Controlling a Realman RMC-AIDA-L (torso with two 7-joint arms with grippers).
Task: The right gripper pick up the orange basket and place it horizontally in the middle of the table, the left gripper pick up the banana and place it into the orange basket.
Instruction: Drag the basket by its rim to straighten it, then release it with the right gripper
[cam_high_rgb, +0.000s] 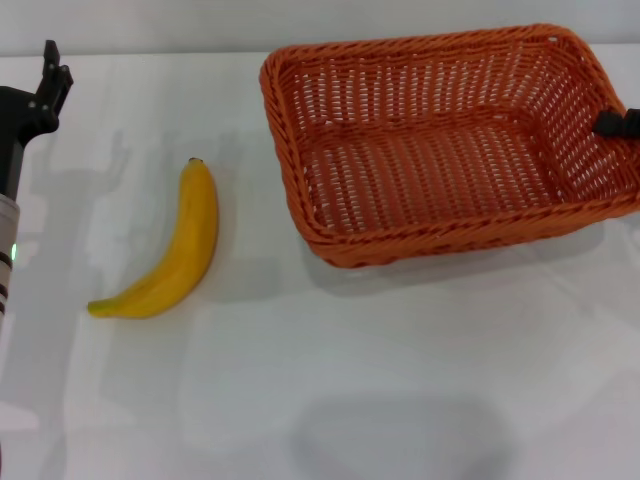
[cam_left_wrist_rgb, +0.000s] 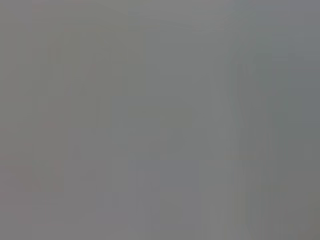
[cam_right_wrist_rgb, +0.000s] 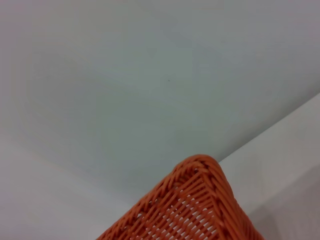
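Note:
The orange basket (cam_high_rgb: 450, 140) is at the back right of the white table (cam_high_rgb: 320, 380), its long side running left to right and its front edge casting a shadow below it. My right gripper (cam_high_rgb: 612, 123) shows as a black claw at the basket's right rim, shut on it. A corner of the basket (cam_right_wrist_rgb: 192, 210) fills the bottom of the right wrist view. The yellow banana (cam_high_rgb: 175, 250) lies on the table to the left of the basket, dark tip pointing away from me. My left gripper (cam_high_rgb: 55, 72) is parked at the far left edge, open and well clear of the banana.
The left wrist view shows only flat grey. A pale wall (cam_high_rgb: 150, 25) runs behind the table's far edge. Bare white tabletop stretches in front of the banana and basket.

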